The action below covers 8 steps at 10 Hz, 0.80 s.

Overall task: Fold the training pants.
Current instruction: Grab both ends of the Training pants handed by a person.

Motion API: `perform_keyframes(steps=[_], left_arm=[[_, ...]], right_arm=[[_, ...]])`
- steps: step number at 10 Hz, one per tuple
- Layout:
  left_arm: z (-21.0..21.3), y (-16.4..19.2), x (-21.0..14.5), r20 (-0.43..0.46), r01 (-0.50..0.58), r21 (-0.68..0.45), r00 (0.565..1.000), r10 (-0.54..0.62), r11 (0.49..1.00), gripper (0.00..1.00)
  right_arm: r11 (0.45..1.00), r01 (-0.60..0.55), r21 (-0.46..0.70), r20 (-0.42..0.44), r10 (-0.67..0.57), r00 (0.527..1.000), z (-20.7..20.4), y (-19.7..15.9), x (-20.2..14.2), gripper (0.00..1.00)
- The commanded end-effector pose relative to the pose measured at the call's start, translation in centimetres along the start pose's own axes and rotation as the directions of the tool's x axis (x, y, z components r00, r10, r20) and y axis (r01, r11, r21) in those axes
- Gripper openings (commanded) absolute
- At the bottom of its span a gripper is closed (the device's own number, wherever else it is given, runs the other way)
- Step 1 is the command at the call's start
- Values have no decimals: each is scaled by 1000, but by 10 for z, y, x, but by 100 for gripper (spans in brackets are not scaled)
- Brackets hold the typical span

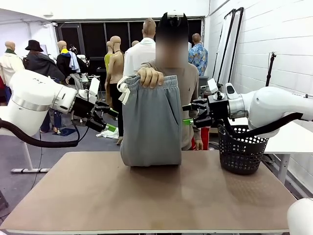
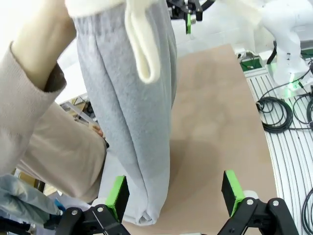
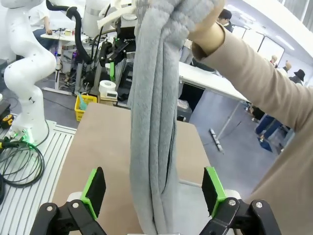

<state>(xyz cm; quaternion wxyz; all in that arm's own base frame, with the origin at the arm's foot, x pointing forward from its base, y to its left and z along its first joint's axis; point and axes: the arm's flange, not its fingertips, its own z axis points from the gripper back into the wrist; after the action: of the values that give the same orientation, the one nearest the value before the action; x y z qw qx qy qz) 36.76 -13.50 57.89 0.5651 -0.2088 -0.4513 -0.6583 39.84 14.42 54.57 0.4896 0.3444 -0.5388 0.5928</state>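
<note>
The training pants (image 1: 150, 122) are light grey and hang folded from the person's hand (image 1: 150, 77), which grips the gathered waistband; the white drawstring (image 1: 123, 90) dangles at its left. Their lower end hangs above the brown table (image 1: 146, 196). My left gripper (image 1: 108, 120) stands open just left of the pants at mid height. My right gripper (image 1: 188, 113) stands open just right of them. In the left wrist view the pants (image 2: 132, 122) hang past the left green pad (image 2: 117, 196). In the right wrist view the pants (image 3: 154, 127) hang between the open fingers (image 3: 94, 191), touching neither.
A black mesh basket (image 1: 242, 149) stands at the table's right side, close under my right arm. The person stands behind the table's far edge, an arm in a beige sleeve (image 3: 244, 73) raised. Cables and a metal rail (image 2: 288, 112) lie beside the table.
</note>
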Motion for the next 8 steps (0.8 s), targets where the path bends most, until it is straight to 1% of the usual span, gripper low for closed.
perform_keyframes(steps=[1, 4, 8], left_arm=[[-5, -8, -4, 76, 18, 13, 997, -19, 1000, 100], [-12, -5, 1, 158, 27, 24, 987, -31, 999, 100], [-22, -4, 10, 207, 42, 14, 977, -44, 999, 100]], right_arm=[[1000, 22, -3, 39, -22, 999, -7, 8, 6, 100], [1000, -4, -28, 79, 6, 997, -12, 8, 13, 100], [999, -22, -36, 112, 25, 993, -18, 4, 21, 100]])
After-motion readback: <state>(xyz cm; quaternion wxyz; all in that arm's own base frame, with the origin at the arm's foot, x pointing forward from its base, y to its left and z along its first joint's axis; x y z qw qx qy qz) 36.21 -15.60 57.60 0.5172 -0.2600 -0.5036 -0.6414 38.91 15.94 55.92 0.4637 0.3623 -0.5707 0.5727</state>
